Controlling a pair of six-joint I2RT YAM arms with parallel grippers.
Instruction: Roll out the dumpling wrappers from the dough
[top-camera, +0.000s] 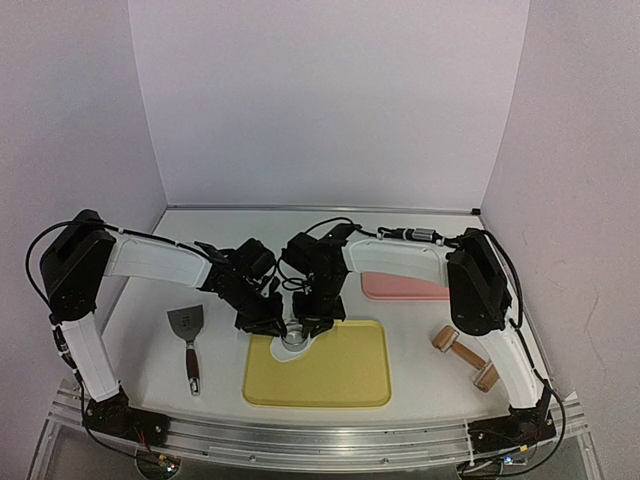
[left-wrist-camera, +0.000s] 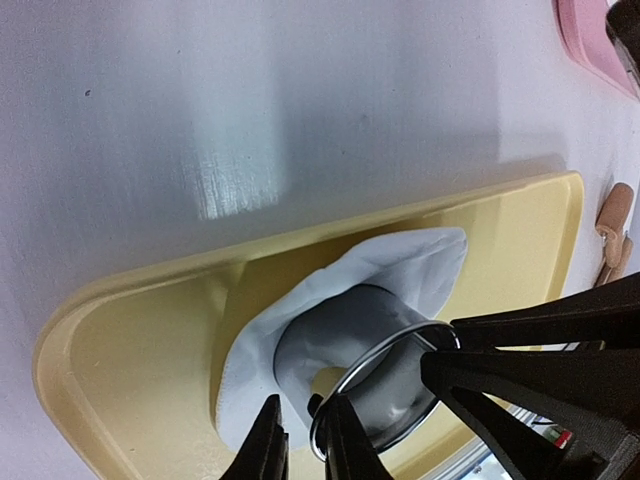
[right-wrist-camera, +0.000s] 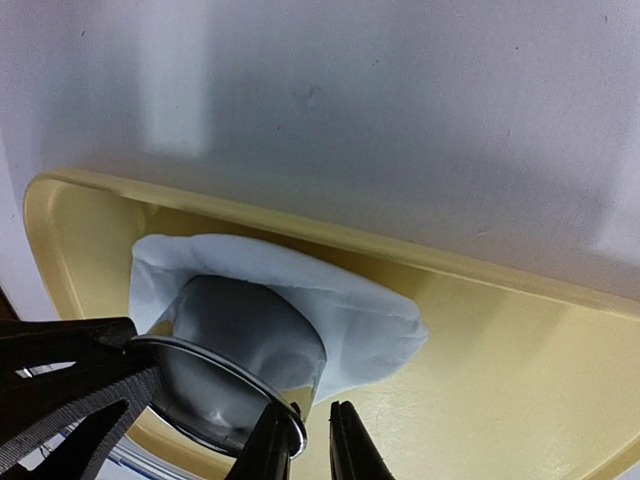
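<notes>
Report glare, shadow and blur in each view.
Left wrist: a bright glare patch on the table beyond the yellow tray. Right wrist: soft shadow bands across the table. Top external: even light, only soft shadows.

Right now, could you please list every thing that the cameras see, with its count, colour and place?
table: one, white, under everything
yellow tray: one, yellow, near middle of the table
dough: one piece, white, by the far edge of the yellow tray, a little left of centre
ring cutter: one, silver metal, standing on the dough
pink tray: one, pink, beyond the yellow tray, to the right
scraper: one, metal blade and dark handle, left of the yellow tray
rolling pin: one, wooden, right of the yellow tray
left fingers: two, black, astride the ring cutter's rim
right fingers: two, black, astride the same rim
</notes>
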